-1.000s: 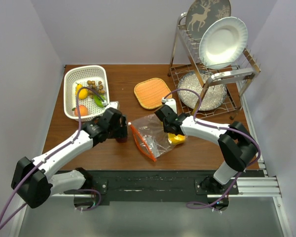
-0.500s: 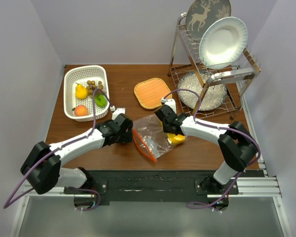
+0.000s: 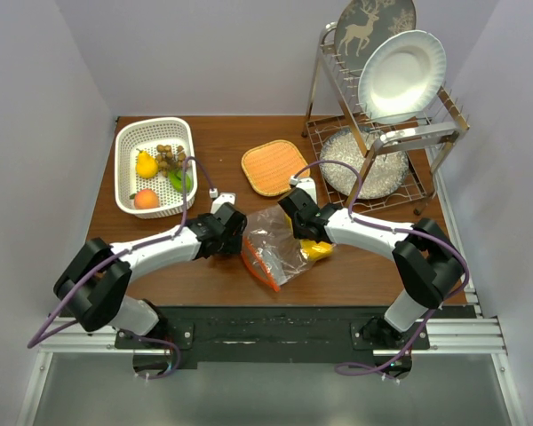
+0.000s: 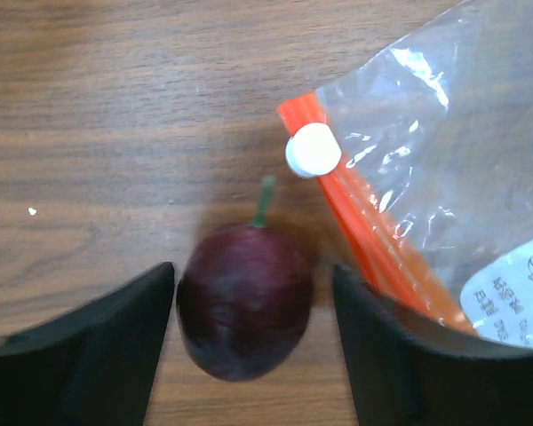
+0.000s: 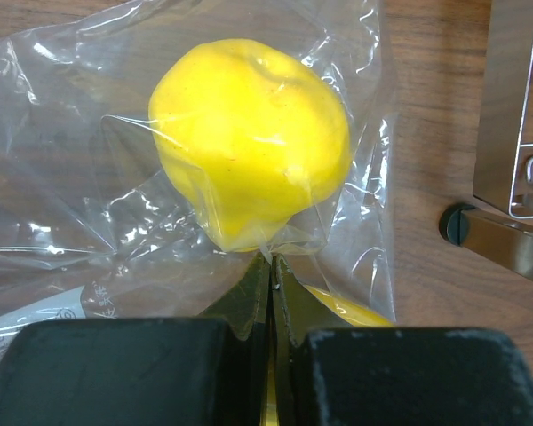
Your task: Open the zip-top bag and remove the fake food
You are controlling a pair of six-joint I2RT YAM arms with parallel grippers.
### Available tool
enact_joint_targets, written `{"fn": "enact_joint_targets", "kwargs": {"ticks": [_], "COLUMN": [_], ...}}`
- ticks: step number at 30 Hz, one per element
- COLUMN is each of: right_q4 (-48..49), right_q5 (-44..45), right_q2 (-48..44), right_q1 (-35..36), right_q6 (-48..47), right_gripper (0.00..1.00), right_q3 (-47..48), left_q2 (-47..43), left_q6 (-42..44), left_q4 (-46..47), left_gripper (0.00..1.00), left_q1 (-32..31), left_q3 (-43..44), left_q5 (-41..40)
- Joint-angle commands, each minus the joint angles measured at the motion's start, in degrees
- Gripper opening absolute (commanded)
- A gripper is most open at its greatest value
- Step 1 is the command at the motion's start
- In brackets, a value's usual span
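Observation:
The zip-top bag [image 3: 275, 251] lies crinkled at the table's middle, its orange zipper strip [image 4: 364, 240] and white slider [image 4: 313, 150] facing left. My right gripper [image 5: 271, 262] is shut on the bag's [image 5: 71, 177] film just below a yellow lemon [image 5: 249, 142] inside it; a second yellow piece [image 5: 346, 306] shows beside the fingers. From above, my right gripper [image 3: 304, 236] sits at the bag's right side. My left gripper [image 4: 253, 275] is open, its fingers on either side of a small purple piece [image 4: 244, 302] that rests on the wood beside the zipper. Seen from above, my left gripper [image 3: 238, 233] hides that piece.
A white basket [image 3: 124, 191] at the back left holds a yellow pear [image 3: 146, 165], an orange peach [image 3: 145, 199], a green piece [image 3: 179, 180] and a brown cluster [image 3: 169, 155]. An orange woven mat [image 3: 274, 167] lies behind the bag. A dish rack [image 3: 382, 160] with a white plate [image 3: 400, 75] stands back right.
My left arm has lowered its gripper beside the bag's zipper end. The right gripper and the bag have stayed put.

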Motion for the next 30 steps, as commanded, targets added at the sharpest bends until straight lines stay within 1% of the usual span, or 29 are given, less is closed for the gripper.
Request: {"fn": "enact_joint_targets", "kwargs": {"ticks": [1, 2, 5, 7, 8, 10, 13, 14, 16, 17, 19, 20, 22, 23, 28, 30], "right_q4": [1.0, 1.1, 1.1, 1.1, 1.1, 1.1, 1.1, 1.1, 1.2, 1.2, 1.5, 1.5, 1.6, 1.6, 1.4, 1.4], "right_q5": [-0.4, -0.3, -0.5, -0.6, -0.6, -0.6, -0.8, -0.8, -1.0, -1.0, -1.3, -1.3, -1.5, -1.5, -1.5, -1.5], "right_q2": [-1.3, -1.3, -1.3, -1.3, -1.3, -1.5, -1.6, -1.5, -1.4, -1.4, -1.1, -1.1, -0.9, -0.8, -1.3, -1.3], "right_q1": [-0.2, -0.3, -0.3, -0.2, -0.2, -0.2, -0.2, -0.2, -0.3, -0.2, -0.2, -0.2, -0.2, -0.3, -0.3, -0.2], "right_q6": [-0.4, -0.4, -0.5, -0.4, -0.4, -0.4, -0.5, -0.5, -0.5, -0.5, -0.5, -0.4, -0.4, -0.5, -0.5, -0.5], "right_gripper": [0.0, 0.0, 0.0, 0.0, 0.0, 0.0, 0.0, 0.0, 0.0, 0.0, 0.0, 0.0, 0.0, 0.0, 0.0, 0.0], "right_q3": [-0.8, -0.9, -1.1, -1.1, -1.1, -1.1, -1.1, -1.1, -1.1, -1.1, -1.1, -1.0, -0.9, -1.0, -1.2, -1.3], "left_q2": [0.8, 0.2, -1.9, -3.6, -5.6, -7.8, -12.1, -13.6, -14.2, -13.8, -12.9, -12.0, -10.5, -8.8, -2.2, 0.5], "left_q6": [-0.2, -0.4, -1.6, -1.7, -1.7, -1.4, 0.6, 1.5, 3.9, 4.5, 5.7, 6.2, 6.8, 7.1, 7.1, 7.1], "left_q4": [3.3, 2.9, 0.5, -2.7, -3.9, -6.7, -8.0, -7.8, -7.5, -7.7, -7.3, -6.4, -4.3, -3.6, -0.1, 0.8], "left_gripper": [0.65, 0.57, 0.4, 0.33, 0.31, 0.3, 0.31, 0.31, 0.31, 0.31, 0.31, 0.32, 0.32, 0.32, 0.33, 0.51], "left_q1": [-0.2, -0.2, -0.2, 0.0, 0.3, 1.5, 7.0, 10.9, 14.5, 17.9, 21.4, 24.5, 27.4, 30.1, 36.6, 38.5], "left_q3": [0.3, 0.2, 0.6, 2.2, 3.2, 6.2, 10.0, 10.8, 13.0, 14.0, 16.3, 16.7, 17.4, 17.6, 17.7, 17.6], "left_q5": [-0.7, -0.6, -1.4, -2.9, -3.5, -4.3, -2.5, -1.4, -0.2, 0.0, 2.2, 2.9, 4.6, 5.6, 7.4, 8.0]}}
